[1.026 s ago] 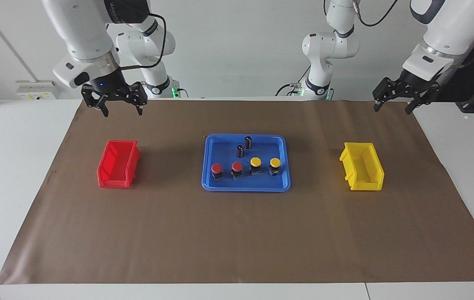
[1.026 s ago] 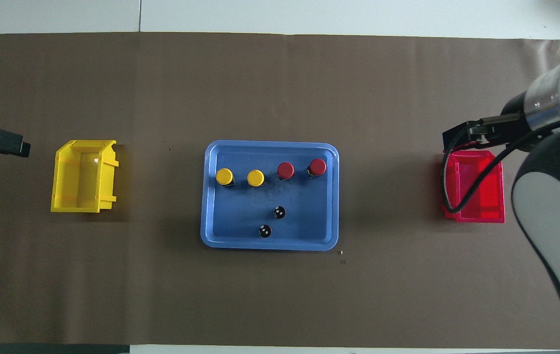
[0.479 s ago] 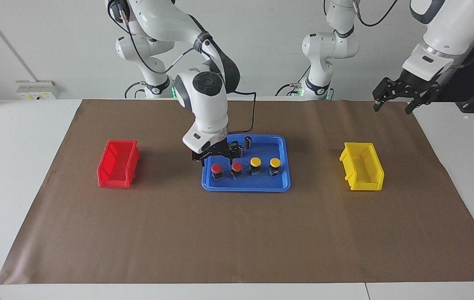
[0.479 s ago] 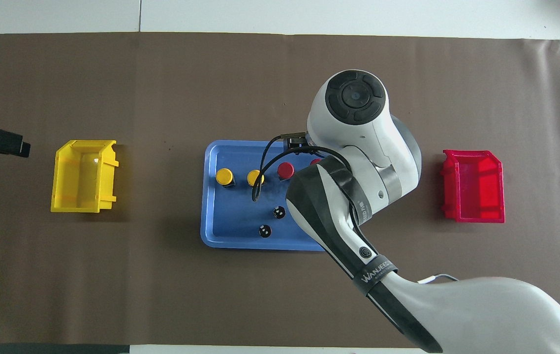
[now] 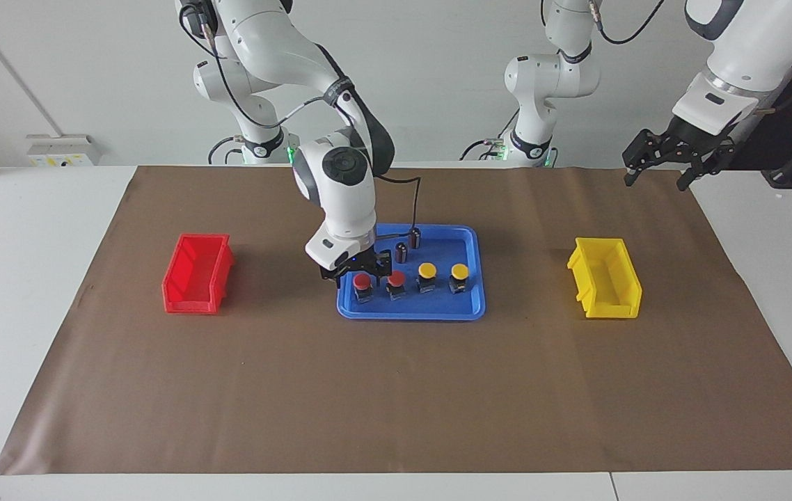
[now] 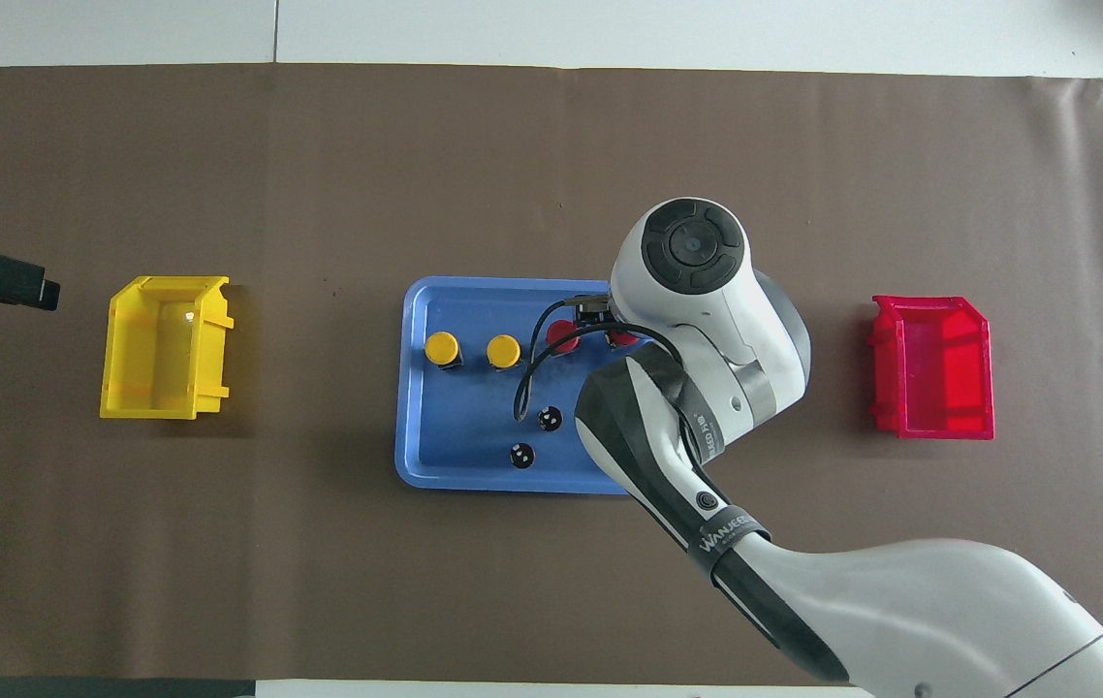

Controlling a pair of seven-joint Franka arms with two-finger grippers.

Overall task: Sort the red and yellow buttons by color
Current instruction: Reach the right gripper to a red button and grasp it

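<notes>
Two red buttons and two yellow buttons stand in a row in the blue tray. My right gripper is low over the red button nearest the red bin. It is open, with a finger on either side of the cap. In the overhead view the right arm's wrist covers that button; the other red button and both yellow buttons show. My left gripper waits open, raised at the left arm's end of the table.
Two dark capless cylinders stand in the tray, nearer to the robots than the buttons. A yellow bin sits toward the left arm's end and the red bin toward the right arm's end, both on brown paper.
My right arm swung from above the red bin to the tray, then lowered its open gripper around the end red button. The left arm has not moved.
</notes>
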